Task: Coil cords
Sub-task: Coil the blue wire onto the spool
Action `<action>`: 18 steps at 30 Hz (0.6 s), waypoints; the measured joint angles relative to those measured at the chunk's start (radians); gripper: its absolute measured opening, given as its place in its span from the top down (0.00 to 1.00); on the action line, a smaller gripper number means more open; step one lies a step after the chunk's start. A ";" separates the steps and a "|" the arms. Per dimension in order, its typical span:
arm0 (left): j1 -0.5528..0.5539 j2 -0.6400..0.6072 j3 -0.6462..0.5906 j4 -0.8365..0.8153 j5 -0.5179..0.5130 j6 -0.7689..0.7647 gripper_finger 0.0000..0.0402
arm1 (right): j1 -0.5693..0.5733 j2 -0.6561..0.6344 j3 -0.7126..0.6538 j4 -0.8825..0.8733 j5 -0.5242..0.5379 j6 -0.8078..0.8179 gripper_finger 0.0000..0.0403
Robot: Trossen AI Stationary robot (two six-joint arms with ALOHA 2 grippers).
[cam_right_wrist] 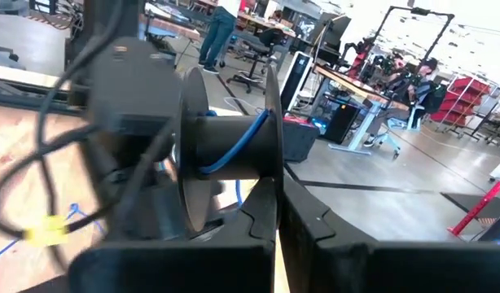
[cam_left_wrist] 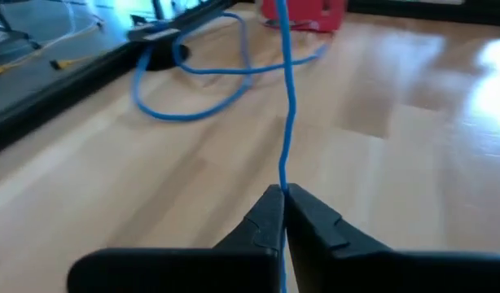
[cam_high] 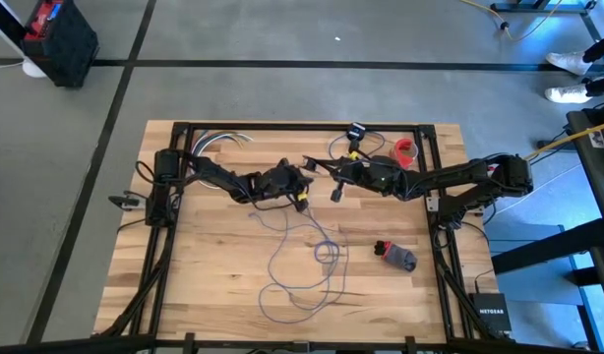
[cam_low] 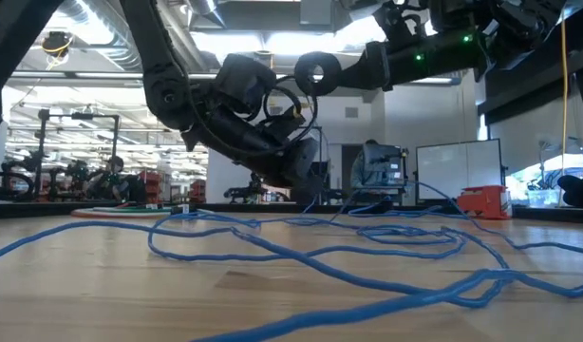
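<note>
The blue cord (cam_high: 302,265) lies in loose, overlapping loops on the wooden table (cam_high: 213,285), spreading from the centre toward six o'clock in the overhead view, with one strand climbing toward twelve o'clock to the two grippers. A few turns of it are already wound on a black spool (cam_right_wrist: 230,155) — the right wrist view shows the blue line lying across the hub between the two flanges. The left gripper (cam_left_wrist: 281,199), just at eleven o'clock of the loops near the table's middle, is pinched tight on the cord, which runs straight out from between its fingertips toward a further loop and a red object (cam_left_wrist: 307,12) at the far edge. The right gripper (cam_right_wrist: 276,195), facing it from three o'clock, has its fingers closed on the edge of the spool's flange and holds the spool off the table, as the low view also suggests. From here the main risk is tangling: the slack on the table crosses itself several times, so a pull could draw a crossing tight into a knot or drag the whole pile along. The thin cord could also slip through the pinch if tension builds, or ride over the flange and wind off the hub if it feeds at an angle. A small dark and red object (cam_high: 395,254) sits at four o'clock, near enough for a dragged loop to snag it.
</note>
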 joint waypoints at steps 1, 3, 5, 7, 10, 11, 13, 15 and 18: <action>-0.014 -0.004 0.000 -0.001 0.001 -0.009 0.99 | 0.000 0.000 0.000 0.001 0.004 0.006 0.99; -0.039 -0.019 0.002 -0.002 0.001 -0.024 0.99 | 0.000 0.000 0.000 0.002 0.004 0.027 0.99; -0.060 -0.043 0.006 -0.004 0.002 -0.034 1.00 | 0.000 0.000 0.000 0.001 0.004 0.036 0.99; -0.077 -0.067 0.014 0.001 0.001 -0.037 1.00 | 0.000 0.000 0.000 0.000 0.003 0.055 0.99; -0.094 -0.094 0.037 -0.005 0.000 -0.035 1.00 | 0.000 0.000 0.000 -0.005 0.000 0.069 0.99; -0.098 -0.105 0.045 -0.006 0.001 -0.031 1.00 | 0.000 0.000 0.000 -0.008 -0.002 0.073 0.99; -0.105 -0.121 0.060 -0.019 0.001 -0.022 1.00 | 0.000 0.000 0.000 -0.016 -0.006 0.075 0.99; -0.105 -0.133 0.072 -0.042 0.000 -0.023 1.00 | 0.000 0.000 0.000 -0.029 -0.006 0.075 0.99; -0.112 -0.158 0.085 -0.084 -0.001 -0.024 1.00 | 0.000 0.000 0.000 -0.053 -0.005 0.071 0.99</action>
